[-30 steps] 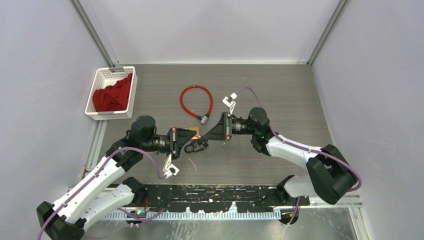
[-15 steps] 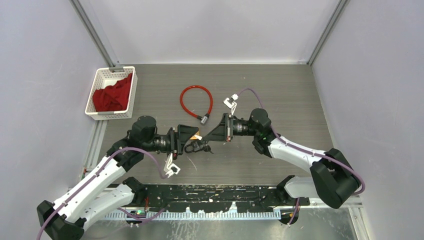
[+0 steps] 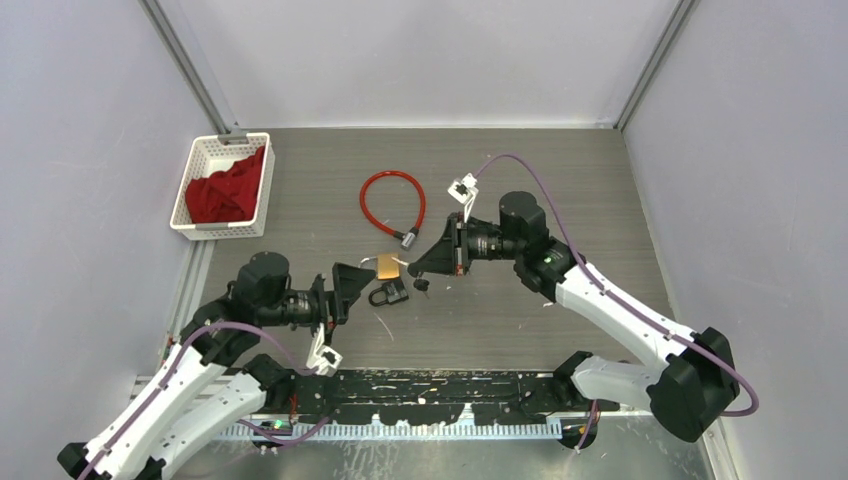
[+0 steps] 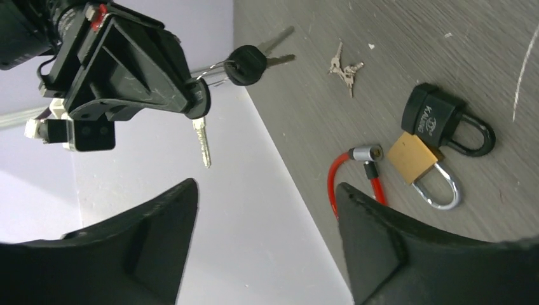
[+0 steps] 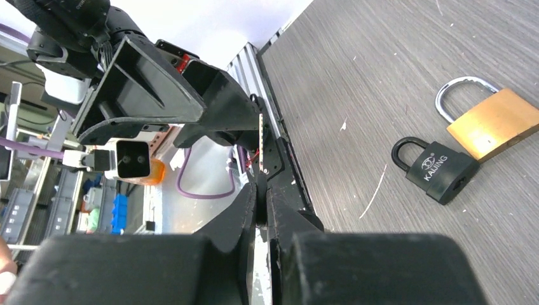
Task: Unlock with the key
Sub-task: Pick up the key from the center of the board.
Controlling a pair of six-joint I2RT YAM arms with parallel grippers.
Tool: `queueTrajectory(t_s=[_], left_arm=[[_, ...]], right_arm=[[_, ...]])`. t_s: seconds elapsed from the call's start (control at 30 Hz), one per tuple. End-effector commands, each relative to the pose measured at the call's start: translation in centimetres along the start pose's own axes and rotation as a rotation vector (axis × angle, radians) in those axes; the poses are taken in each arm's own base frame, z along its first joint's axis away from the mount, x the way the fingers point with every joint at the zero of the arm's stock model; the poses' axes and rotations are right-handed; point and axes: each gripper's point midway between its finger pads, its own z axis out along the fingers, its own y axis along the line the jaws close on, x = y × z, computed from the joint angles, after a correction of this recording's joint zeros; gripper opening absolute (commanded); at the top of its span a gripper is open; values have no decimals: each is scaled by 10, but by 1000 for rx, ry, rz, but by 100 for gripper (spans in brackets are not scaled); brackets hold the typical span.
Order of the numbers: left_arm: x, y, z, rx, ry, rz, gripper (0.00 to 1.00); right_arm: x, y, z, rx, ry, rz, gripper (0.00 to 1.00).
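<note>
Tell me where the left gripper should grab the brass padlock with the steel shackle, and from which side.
Take the brass padlock by its block body, across the two narrow sides, with the open left gripper coming straight down. It lies flat on the table, so the broad faces cannot be pinched. Likely tight: the black padlock sits close beside one side.

Robotics lab, white-walled cell (image 3: 420,60) (aluminium rails (image 3: 191,65))

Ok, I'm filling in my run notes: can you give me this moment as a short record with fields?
left claw: open, empty
right claw: shut on key bunch, above table
brass padlock: on table, shackle closed, no key in it
black padlock: beside it, shackle closed
red cable lock: on table, beyond the padlocks
small loose keys: on table
</note>
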Motion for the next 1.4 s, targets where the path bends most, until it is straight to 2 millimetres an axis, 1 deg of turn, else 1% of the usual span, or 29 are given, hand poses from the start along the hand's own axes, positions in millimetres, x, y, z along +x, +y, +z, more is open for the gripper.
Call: queueTrajectory(t_s=[0.0, 0.1, 0.13, 0.27, 0.4, 0.5, 0.7, 0.77, 0.87, 1.0, 1.13, 1.23, 1.3, 1.37], left_arm=[[-5, 17, 1, -126, -21, -39, 74], [2, 44, 0, -293, 11, 69, 67], [1, 49, 0, -320, 11, 101, 65], [-4, 56, 0, -339, -6, 183, 59], [-7, 56, 3, -340, -25, 228, 57], [-11, 58, 3, -346, -46, 248, 54], [-16, 51, 5, -302, -74, 231, 39], [-17, 46, 6, -276, -82, 227, 36], [-17, 42, 9, -260, -86, 222, 35], [-14, 38, 11, -234, -81, 213, 39], [-9, 43, 12, -256, -61, 240, 39], [-4, 46, 12, -266, -39, 237, 38], [-1, 49, 11, -282, -27, 199, 37], [3, 48, 11, -277, -12, 187, 34]], right_arm=[[-3, 12, 1, -19, 55, -81, 1], [-2, 19, 6, -78, 61, -29, 1], [0, 20, 7, -92, 65, -1, 1], [1, 28, 13, -177, 86, 90, 1], [3, 32, 18, -241, 110, 178, 1], [6, 26, 22, -246, 127, 213, 1], [7, 26, 23, -261, 122, 230, 1], [8, 26, 23, -265, 120, 232, 1], [8, 27, 24, -275, 115, 235, 1], [8, 29, 24, -283, 114, 240, 1], [14, 28, 26, -285, 127, 247, 1], [20, 27, 30, -285, 146, 248, 1], [24, 27, 33, -281, 157, 250, 1], [26, 28, 35, -283, 162, 249, 1]])
